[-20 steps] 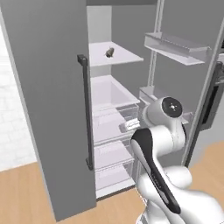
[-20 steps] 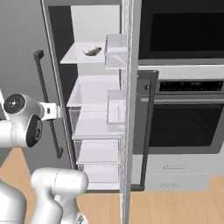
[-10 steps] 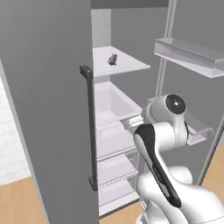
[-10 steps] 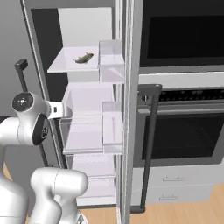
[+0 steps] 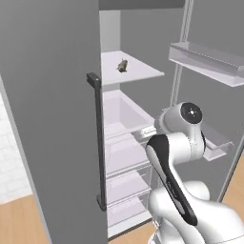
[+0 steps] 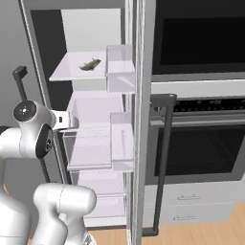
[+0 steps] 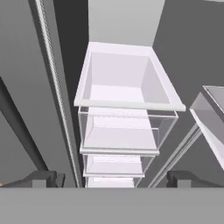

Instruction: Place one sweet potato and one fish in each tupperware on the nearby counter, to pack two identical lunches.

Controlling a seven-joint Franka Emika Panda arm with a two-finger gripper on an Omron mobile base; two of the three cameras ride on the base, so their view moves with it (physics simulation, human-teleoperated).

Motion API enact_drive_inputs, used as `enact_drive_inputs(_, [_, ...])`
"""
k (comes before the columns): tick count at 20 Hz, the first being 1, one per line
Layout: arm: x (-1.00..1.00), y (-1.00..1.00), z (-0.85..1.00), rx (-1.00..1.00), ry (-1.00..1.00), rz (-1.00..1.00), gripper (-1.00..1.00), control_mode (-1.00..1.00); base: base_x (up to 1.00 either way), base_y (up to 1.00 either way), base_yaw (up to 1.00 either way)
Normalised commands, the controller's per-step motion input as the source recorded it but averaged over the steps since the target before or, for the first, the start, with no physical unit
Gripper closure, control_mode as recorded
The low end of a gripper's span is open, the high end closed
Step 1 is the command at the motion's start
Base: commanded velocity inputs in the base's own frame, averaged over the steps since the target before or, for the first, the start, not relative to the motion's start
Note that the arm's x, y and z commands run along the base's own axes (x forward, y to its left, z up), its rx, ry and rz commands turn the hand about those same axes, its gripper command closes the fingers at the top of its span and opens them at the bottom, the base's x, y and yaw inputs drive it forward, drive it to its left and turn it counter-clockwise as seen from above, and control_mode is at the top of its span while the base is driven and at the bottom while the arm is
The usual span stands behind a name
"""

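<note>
My base rolled closer to the fridge (image 5: 57, 95) | fish (image 6: 90, 64) lies lengthwise across top shelf (image 6: 72, 72) | gripper (image 7: 111, 178) released, empty

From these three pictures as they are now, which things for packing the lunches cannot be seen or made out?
- The fish on the fridge's upper shelf: too small to tell its details in both base views.
- Left fridge half: covered by its closed door in the left base view.
</note>
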Motion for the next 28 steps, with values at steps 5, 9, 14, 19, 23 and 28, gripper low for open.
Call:
enact_drive_inputs(5, [0.0,0.0,0.0,0.0,0.0,0.0,-1.0,1.0,0.42,-0.09,-0.07])
enact_drive_inputs(9, [0.0,0.0,0.0,0.0,0.0,0.0,-1.0,1.0,0.68,0.0,-0.06])
enact_drive_inputs(14, [0.03,-0.11,0.37,0.03,0.01,-0.08,-1.0,-1.0,0.26,-0.02,-0.03])
enact_drive_inputs(19, [0.03,-0.09,1.0,0.02,-0.04,-0.19,-1.0,-1.0,0.0,0.0,0.0])
enact_drive_inputs(23, [0.23,0.02,1.0,0.06,-0.03,-0.04,-1.0,-1.0,0.0,0.0,0.0])
enact_drive_inputs(28, [0.22,-0.01,0.57,0.18,0.12,0.0,-1.0,-1.0,0.0,0.0,0.0])
